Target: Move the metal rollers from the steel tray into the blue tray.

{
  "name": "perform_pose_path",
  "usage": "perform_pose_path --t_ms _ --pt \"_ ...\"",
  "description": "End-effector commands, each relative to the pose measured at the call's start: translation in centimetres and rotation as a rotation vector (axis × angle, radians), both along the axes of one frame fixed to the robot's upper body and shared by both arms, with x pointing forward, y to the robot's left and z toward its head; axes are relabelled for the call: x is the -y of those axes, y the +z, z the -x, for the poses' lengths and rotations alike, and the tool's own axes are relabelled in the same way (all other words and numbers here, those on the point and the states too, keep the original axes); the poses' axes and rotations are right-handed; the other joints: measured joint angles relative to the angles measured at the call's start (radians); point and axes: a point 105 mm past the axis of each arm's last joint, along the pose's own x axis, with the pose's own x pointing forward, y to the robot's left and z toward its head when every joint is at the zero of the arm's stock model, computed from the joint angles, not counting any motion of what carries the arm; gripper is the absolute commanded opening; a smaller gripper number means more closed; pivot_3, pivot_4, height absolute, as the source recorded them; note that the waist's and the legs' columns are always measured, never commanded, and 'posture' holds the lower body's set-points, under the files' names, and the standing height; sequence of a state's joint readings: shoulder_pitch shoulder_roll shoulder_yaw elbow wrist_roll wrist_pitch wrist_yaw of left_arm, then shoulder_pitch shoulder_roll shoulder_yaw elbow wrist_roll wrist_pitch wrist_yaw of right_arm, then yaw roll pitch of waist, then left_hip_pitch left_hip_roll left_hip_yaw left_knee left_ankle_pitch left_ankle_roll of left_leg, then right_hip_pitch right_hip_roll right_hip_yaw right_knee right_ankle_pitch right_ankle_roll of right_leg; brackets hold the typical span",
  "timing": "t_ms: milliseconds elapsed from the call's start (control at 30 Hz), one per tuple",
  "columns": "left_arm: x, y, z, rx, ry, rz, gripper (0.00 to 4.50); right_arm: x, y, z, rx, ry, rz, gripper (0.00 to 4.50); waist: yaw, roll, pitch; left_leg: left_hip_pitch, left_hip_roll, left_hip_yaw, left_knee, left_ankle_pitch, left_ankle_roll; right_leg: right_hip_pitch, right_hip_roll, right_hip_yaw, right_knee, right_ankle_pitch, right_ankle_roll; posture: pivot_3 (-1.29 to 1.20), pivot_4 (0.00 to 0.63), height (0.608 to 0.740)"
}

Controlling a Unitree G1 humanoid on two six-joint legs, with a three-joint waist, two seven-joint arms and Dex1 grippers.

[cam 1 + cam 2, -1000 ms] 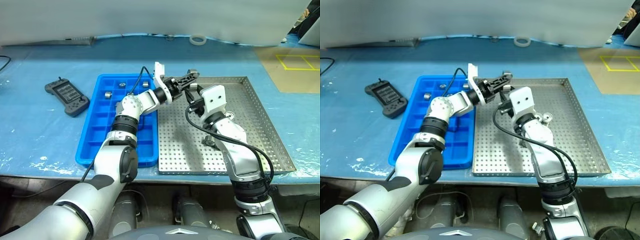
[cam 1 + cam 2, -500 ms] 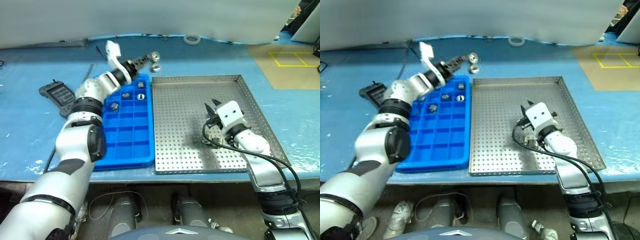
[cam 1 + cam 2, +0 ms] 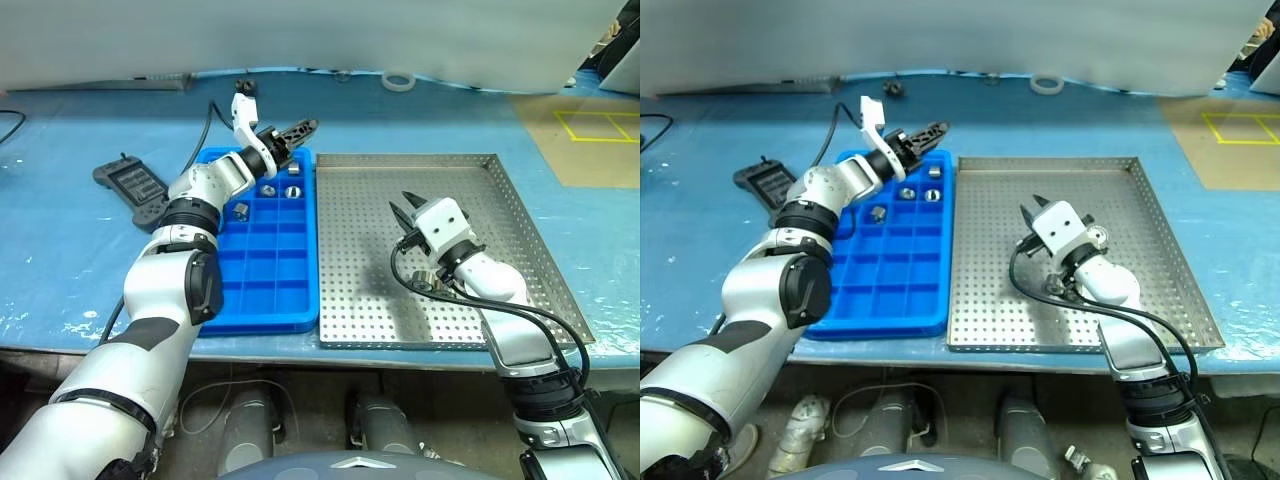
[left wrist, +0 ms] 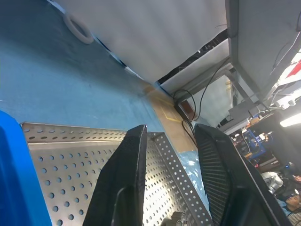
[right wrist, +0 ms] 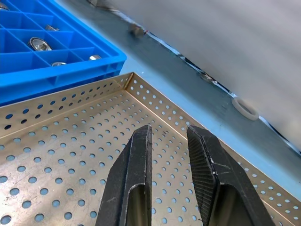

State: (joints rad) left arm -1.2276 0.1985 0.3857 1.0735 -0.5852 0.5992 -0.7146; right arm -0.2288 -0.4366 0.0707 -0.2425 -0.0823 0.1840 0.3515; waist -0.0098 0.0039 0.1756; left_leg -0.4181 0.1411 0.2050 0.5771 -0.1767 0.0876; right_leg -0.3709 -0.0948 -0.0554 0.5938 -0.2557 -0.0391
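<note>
The blue tray [image 3: 262,272] lies left of the steel tray [image 3: 505,205], their long sides touching. Several metal rollers sit in the blue tray's far compartments, one of them [image 3: 291,191] by its right wall. My left gripper [image 3: 305,127] hovers over the blue tray's far right corner, open, with nothing between its fingers [image 4: 134,155]. My right gripper [image 3: 402,205] is partly open and empty, low over the middle of the steel tray. One roller [image 3: 1096,236] lies just beside the right hand and another [image 3: 421,281] lies under that arm.
A dark grey handheld controller [image 3: 133,190] lies on the blue tabletop left of the blue tray. A white tape ring [image 3: 398,79] sits at the table's far edge. Yellow markings [image 3: 590,124] show at the far right.
My left gripper has swung from over the steel tray, close to the right hand, leftward to the blue tray's far right corner. The right hand has drawn back a little.
</note>
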Motion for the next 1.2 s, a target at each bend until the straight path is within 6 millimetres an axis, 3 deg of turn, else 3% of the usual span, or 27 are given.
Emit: perform_pose_path --t_ms 33,267,500,767,867,1133,1200 --pt "-0.2 2.0 0.2 0.07 -0.006 0.011 1.66 -0.4 0.9 0.1 0.036 0.011 -0.013 1.19 -0.001 0.0 0.0 0.0 0.0 0.0 0.0 0.0 0.0 0.0 0.0 0.0 0.0 0.0 0.0 -0.25 0.15 0.74" --pt "0.8 2.0 2.2 0.175 -0.117 -0.078 1.66 -0.5 0.9 0.4 0.028 0.021 -0.021 1.19 0.0 0.0 0.0 0.0 0.0 0.0 0.0 0.0 0.0 0.0 0.0 0.0 0.0 0.0 0.0 -0.25 0.15 0.74" --pt "0.5 0.8 2.7 0.211 -0.085 -0.157 1.66 -0.7 1.0 0.2 0.02 0.038 -0.033 1.19 0.001 0.0 0.0 0.0 0.0 0.0 0.0 0.0 -0.001 0.0 0.0 0.0 0.002 0.0 0.0 -0.23 0.15 0.74" --pt "1.0 0.9 5.6 0.528 -0.121 -0.327 1.66 -1.0 1.8 0.4 0.0 0.102 -0.074 1.19 0.005 0.0 0.0 0.0 0.0 0.0 0.0 0.0 0.0 -0.001 0.0 0.0 0.002 0.0 0.0 -0.19 0.15 0.74" --pt "0.8 0.6 6.3 0.573 -0.148 -0.361 1.66 -0.3 2.1 0.3 -0.007 0.126 -0.067 1.75 0.01 0.0 0.0 0.0 0.0 0.0 0.0 0.0 -0.001 0.0 0.0 0.0 0.002 0.0 0.0 -0.18 0.15 0.74" --pt "0.7 -0.3 7.3 0.585 -0.182 -0.393 1.66 -0.3 2.4 0.2 -0.01 0.135 -0.07 4.46 0.024 0.0 0.0 0.003 0.0 0.0 -0.001 0.001 -0.003 0.0 0.0 0.001 0.006 0.0 0.0 -0.16 0.15 0.74" --pt "0.3 -0.6 7.1 0.57 -0.16 -0.401 1.66 -0.6 2.0 0.0 -0.02 0.129 -0.053 4.49 0.025 0.0 0.0 0.003 0.0 0.0 -0.001 0.002 -0.004 -0.001 0.0 0.001 0.007 0.0 0.0 -0.16 0.15 0.74"
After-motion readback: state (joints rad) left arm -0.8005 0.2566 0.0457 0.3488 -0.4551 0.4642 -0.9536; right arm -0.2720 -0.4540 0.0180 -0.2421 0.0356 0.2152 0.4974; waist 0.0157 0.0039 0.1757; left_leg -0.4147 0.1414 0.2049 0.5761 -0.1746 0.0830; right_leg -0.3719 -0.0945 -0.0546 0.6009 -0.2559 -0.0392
